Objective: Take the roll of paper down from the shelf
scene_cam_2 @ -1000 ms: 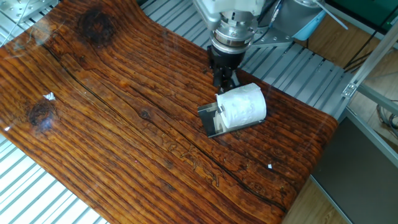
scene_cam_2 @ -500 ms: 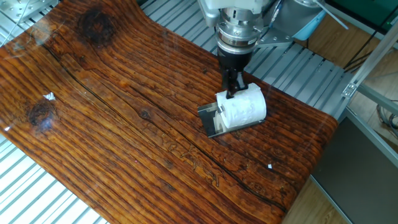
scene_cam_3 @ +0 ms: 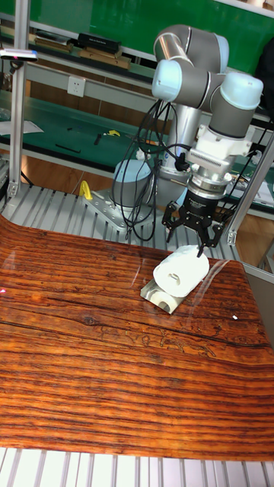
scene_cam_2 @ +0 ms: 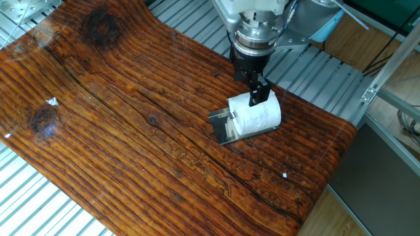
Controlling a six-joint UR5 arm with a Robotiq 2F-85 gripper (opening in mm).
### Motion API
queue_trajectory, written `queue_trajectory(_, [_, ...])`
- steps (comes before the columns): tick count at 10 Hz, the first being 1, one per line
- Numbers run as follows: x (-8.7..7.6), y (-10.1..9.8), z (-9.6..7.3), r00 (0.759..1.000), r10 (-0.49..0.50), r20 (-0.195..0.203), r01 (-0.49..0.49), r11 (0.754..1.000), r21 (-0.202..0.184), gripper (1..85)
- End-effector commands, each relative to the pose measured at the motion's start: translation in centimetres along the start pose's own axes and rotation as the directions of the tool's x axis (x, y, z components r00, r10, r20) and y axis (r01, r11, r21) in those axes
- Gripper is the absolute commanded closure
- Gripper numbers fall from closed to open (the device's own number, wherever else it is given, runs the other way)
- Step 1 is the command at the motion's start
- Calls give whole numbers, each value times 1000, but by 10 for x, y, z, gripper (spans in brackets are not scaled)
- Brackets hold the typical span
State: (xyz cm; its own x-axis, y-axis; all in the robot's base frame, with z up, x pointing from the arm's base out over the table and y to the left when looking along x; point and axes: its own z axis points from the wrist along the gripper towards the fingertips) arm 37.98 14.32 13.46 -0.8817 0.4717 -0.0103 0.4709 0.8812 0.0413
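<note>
The roll of paper [scene_cam_2: 257,114] is a white cylinder lying on its side on the shelf [scene_cam_2: 222,127], a small grey metal plate resting on the wooden tabletop. In the tall fixed view the roll of paper [scene_cam_3: 180,275] shows its hollow end, and the shelf [scene_cam_3: 157,297] sticks out under it. My gripper [scene_cam_2: 256,94] hangs straight down over the roll's far upper edge. One dark finger [scene_cam_2: 261,91] reaches onto the roll's top. From the front, the gripper [scene_cam_3: 195,245] looks open with its linkage spread. The second fingertip is in plain view behind the roll.
The wooden tabletop [scene_cam_2: 131,131] runs wide to the left and front of the shelf. Its right edge [scene_cam_2: 335,164] lies close to the roll. Slatted metal decking [scene_cam_2: 315,65] and the arm's base [scene_cam_3: 133,186] with cables stand behind.
The gripper has shifted slightly right, over the roll's back edge. The roll and the shelf have not moved.
</note>
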Motion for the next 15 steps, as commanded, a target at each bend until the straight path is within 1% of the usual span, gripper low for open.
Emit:
queue_trajectory(1, [10,1,5,999,-48,-14,48,999,-13,73])
queue_trajectory(4, [12,2,16,999,-49,-4,49,999,-11,63])
queue_trajectory(6, [17,7,20,999,-48,-7,48,999,-18,30])
queue_trajectory(9, [23,13,29,999,-38,-13,38,999,-25,30])
queue_trajectory(10, [25,15,29,999,-32,-16,32,999,-22,27])
queue_trajectory(11, [28,15,29,999,-28,-29,28,1000,-9,27])
queue_trajectory(14, [28,16,36,999,-32,-21,32,999,-10,60])
queue_trajectory(15, [30,16,37,999,-29,-26,29,1000,-10,60])
